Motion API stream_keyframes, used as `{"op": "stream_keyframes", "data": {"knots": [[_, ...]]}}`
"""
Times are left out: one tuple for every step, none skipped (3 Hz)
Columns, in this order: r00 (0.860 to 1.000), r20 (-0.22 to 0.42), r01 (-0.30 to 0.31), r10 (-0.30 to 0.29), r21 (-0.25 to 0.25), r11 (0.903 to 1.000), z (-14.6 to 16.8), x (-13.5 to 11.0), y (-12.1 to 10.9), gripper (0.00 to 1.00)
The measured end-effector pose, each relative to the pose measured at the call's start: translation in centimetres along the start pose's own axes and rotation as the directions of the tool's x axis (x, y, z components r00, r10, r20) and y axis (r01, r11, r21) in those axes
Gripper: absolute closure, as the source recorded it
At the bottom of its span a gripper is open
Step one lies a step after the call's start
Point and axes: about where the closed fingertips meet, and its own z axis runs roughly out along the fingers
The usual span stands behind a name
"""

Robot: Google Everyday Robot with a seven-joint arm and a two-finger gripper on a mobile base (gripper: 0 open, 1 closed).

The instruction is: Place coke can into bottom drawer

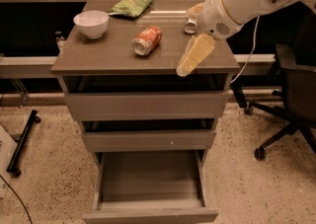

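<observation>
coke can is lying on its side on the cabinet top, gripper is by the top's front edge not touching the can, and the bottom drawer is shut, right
Not quite: the bottom drawer is pulled open, not shut, as the camera view shows. The rest holds: the coke can lies on its side on the cabinet top, and the gripper is by the top's front edge, not touching the can.

Three drawers (148,105), two cans (147,40), one bowl (91,23), one green bag (131,6), one pincer (185,67) over the cabinet's (108,57) right front.
</observation>
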Motion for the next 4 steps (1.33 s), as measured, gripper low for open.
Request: {"op": "stream_keyframes", "data": {"knots": [[0.997,0.078,-0.033,0.029,0.052,0.9981,3.8,-1.4,-4.6,0.0],[0.996,0.079,-0.033,0.029,0.052,0.9981,3.9,-1.5,-4.6,0.0],[0.993,0.097,-0.072,0.064,0.077,0.9945,5.0,-1.4,-5.2,0.0],[0.984,0.131,-0.135,0.121,0.105,0.9852,7.1,-1.1,-6.9,0.0]]}}
